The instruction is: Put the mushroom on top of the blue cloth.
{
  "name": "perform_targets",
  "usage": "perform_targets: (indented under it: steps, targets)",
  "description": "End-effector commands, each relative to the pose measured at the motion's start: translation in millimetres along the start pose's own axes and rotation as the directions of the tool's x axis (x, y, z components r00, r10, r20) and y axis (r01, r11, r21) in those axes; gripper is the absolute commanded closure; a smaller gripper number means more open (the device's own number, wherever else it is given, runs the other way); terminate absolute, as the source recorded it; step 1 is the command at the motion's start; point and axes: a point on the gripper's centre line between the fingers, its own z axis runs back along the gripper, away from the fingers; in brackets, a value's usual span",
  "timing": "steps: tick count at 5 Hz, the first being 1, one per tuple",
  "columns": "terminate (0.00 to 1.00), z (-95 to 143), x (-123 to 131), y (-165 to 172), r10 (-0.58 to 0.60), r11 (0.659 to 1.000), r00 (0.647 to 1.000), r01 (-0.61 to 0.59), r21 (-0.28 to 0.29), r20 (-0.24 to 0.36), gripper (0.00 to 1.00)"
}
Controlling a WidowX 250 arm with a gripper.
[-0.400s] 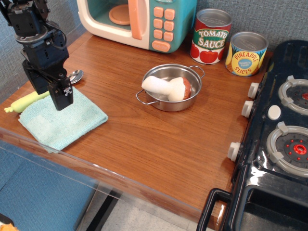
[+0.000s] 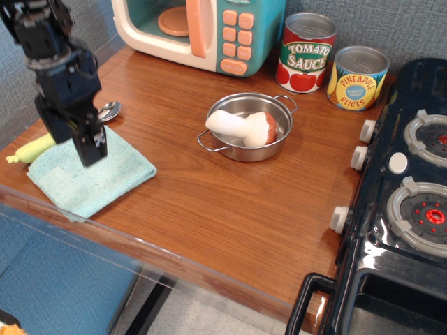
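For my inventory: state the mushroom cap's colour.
Reddish-brown cap on the mushroom, per the observation.image view.

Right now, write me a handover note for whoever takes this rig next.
End effector: over the blue cloth at the table's left edge, holding nothing; it is open.
Mushroom: lying on its side in the steel pot, mid-table, well right of the cloth.
Done: nothing; the mushroom is untouched.
Left: move to the pot, grasp the mushroom, lift it out, carry it left and set it on the cloth.
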Motion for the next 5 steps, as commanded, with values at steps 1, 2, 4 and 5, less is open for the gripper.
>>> perform_targets:
  steps: [1, 2, 4, 5]
  targets:
    - [0.0, 33, 25, -24, -0.093, 0.995, 0.993, 0.091, 0.028, 0.076, 0.0]
    - [0.0, 54, 47, -51, -0.154, 0.987, 0.977, 0.158, -0.016, 0.147, 0.0]
    - [0.0, 48, 97, -106, -0.304, 0.951, 0.932, 0.308, 0.008, 0.199, 0.0]
    - [0.0, 29, 121, -109, -0.311, 0.95, 0.935, 0.312, 0.019, 0.172, 0.0]
